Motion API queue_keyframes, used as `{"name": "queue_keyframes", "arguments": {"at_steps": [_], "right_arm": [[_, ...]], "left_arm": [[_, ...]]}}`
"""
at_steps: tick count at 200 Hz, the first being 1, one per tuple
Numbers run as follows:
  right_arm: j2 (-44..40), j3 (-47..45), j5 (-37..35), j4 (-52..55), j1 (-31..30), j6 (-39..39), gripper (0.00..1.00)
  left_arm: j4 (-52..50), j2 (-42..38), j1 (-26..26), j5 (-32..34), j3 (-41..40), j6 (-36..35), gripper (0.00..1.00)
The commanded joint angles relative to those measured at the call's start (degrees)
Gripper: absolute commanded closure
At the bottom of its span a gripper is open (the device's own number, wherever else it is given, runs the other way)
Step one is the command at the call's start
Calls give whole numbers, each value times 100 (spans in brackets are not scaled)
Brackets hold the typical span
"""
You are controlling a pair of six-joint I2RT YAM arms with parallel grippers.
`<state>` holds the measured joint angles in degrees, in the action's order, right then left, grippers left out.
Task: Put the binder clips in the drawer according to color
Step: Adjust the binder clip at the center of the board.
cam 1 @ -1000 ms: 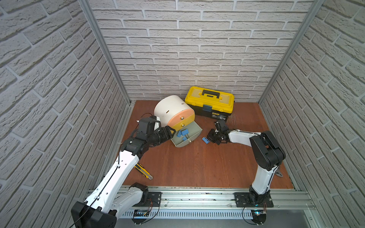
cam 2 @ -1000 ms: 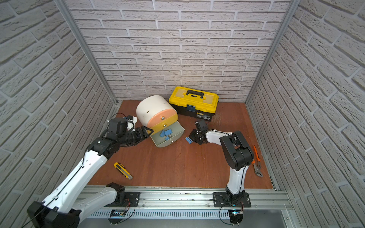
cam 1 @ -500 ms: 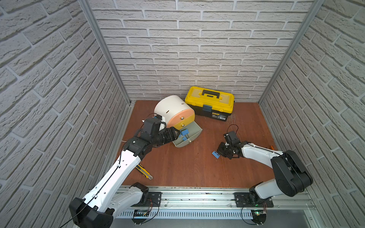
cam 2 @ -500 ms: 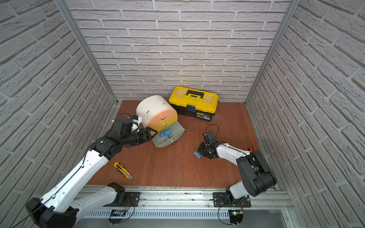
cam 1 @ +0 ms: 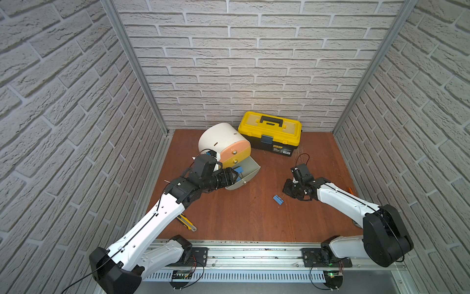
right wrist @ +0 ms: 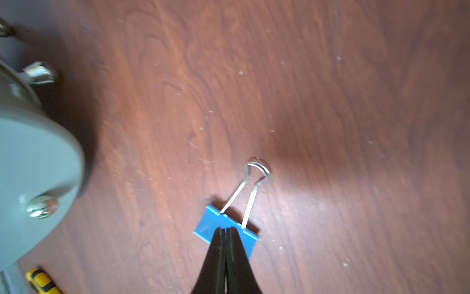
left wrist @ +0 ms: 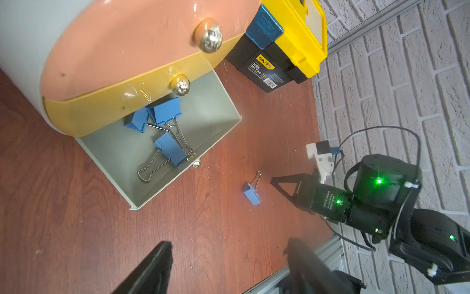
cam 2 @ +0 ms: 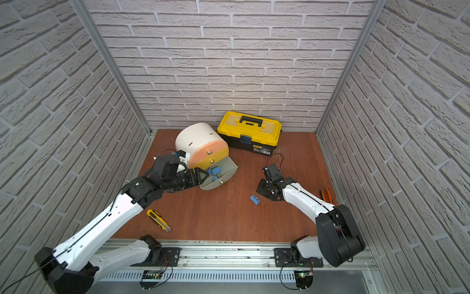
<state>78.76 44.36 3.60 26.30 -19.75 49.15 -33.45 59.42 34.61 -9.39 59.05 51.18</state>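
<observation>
Drawer: grey bottom tray point(left wrist: 216, 101) of white drum-shaped cabinet point(cam 1: 221, 135) found pulled out; three blue folded-metal binder clips point(left wrist: 165, 110) lodged inside.
Loose clip: fourth blue clip point(cam 1: 278, 199) laid on brown tabletop point(cam 1: 229, 216).
Right gripper point(right wrist: 225, 230): clenched, empty, just beside it.
Left gripper point(cam 2: 204, 175): parted, empty.

Right claw point(right wrist: 225, 230): fingers pressed together, only a hairline slit btwn them. Tips overlap the body of a blue binder clip point(right wrist: 203, 230); can't tell if they touch it. Clip lies flat on the reddish wood worktop point(right wrist: 330, 101), its wire handles point(right wrist: 256, 173) folded together, pointing away from the claw. Well apart from clip: curved grey drawer front point(right wrist: 38, 157) w/ metal knob point(right wrist: 40, 206); 2nd knob point(right wrist: 39, 72) beyond it, blurred. Yellow-black utility knife point(right wrist: 42, 281) near the drawer, cut off by frame edge.
</observation>
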Motion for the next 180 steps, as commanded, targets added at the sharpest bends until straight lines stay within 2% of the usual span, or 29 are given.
{"name": "queue_keyframes", "arguments": {"at_steps": [1,91,180], "right_arm": [[127,-56,-227,267,39,-66,98],[893,-77,-210,-94,93,-9,98],[1700,694,-55,-138,90,-254,98]], "left_arm": [[120,-156,47,171,128,6,24],[158,-216,46,244,-7,68,24],[323,-58,-42,185,-16,73,24]]}}
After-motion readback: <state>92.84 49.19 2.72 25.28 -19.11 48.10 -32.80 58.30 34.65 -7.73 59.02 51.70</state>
